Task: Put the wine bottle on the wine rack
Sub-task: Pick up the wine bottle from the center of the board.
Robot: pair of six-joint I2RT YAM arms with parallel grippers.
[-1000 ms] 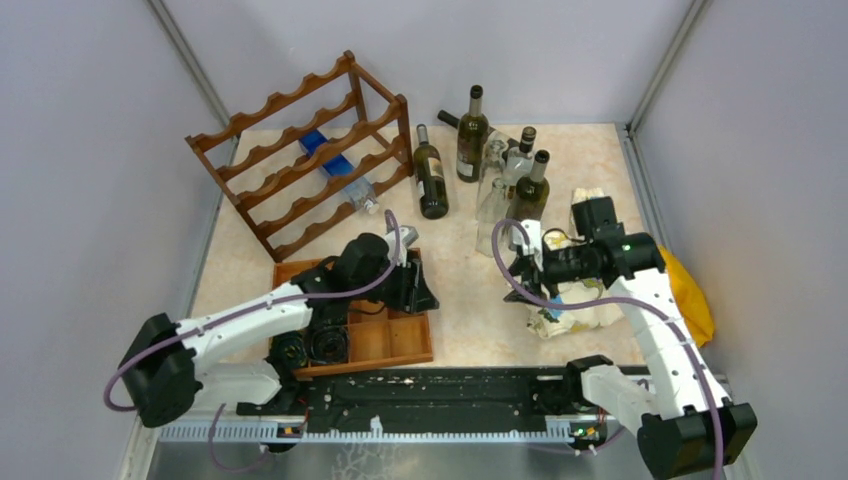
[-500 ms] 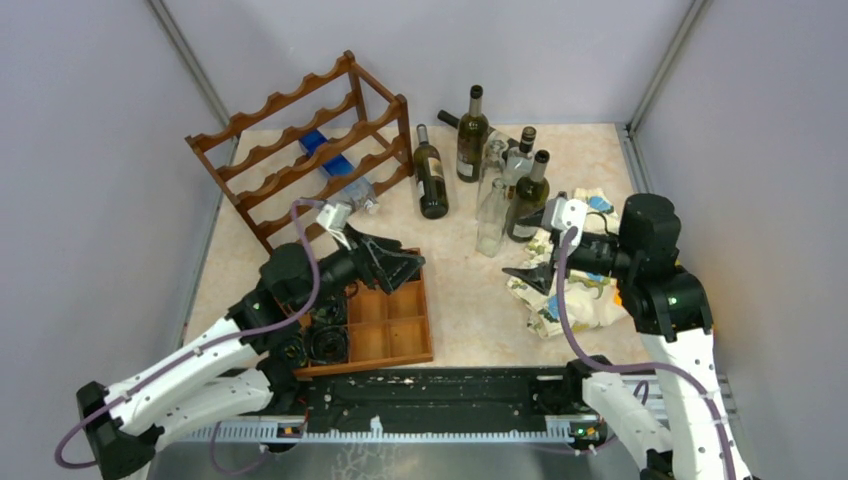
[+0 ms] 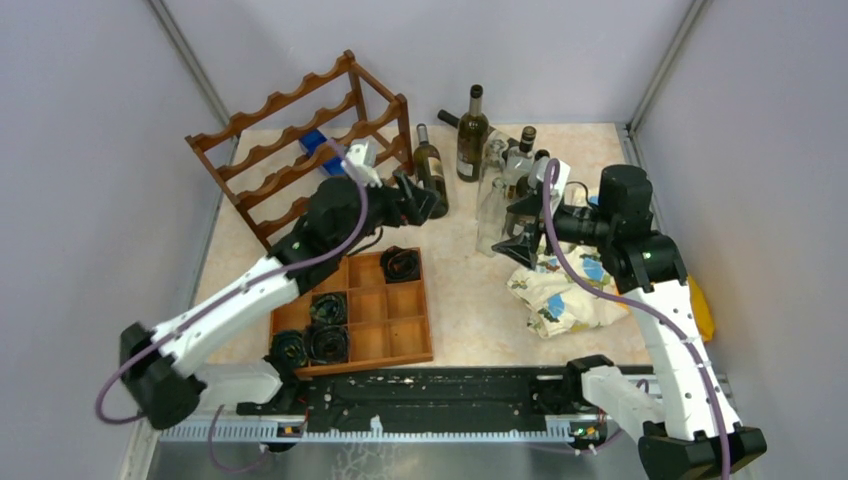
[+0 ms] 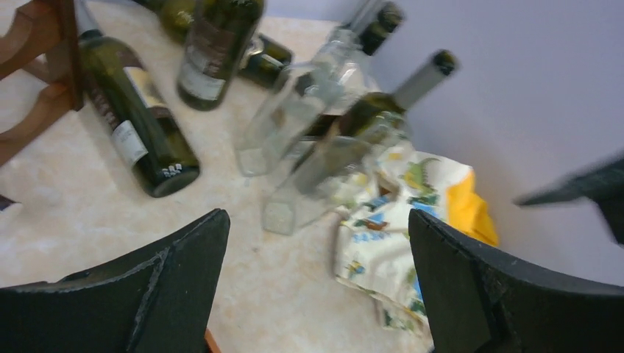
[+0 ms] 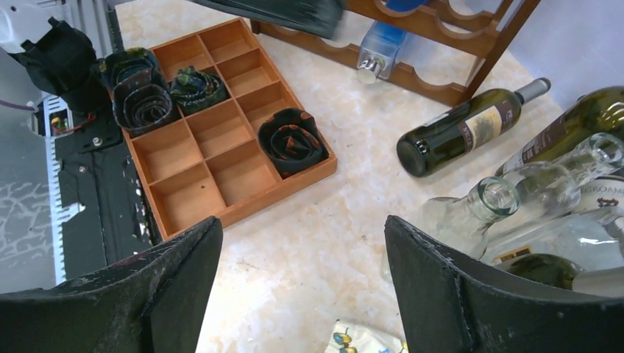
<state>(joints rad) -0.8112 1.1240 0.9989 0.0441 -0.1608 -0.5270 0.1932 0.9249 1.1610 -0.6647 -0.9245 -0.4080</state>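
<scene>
The dark reddish-brown wine rack stands at the back left; its post also shows in the left wrist view. A dark green wine bottle lies just right of the rack. More dark bottles and clear glass bottles cluster behind. My left gripper hovers open and empty, close to the front left of the dark green bottle. My right gripper is open and empty beside the clear bottles.
An orange-brown compartment tray holding dark rolled items sits near the front. A printed cloth and a yellow item lie at the right. A blue plastic bottle lies in the rack.
Both grippers have opened wider. The left arm swung from over the tray up to the bottle beside the rack. The right arm rose and moved toward the bottle cluster.
</scene>
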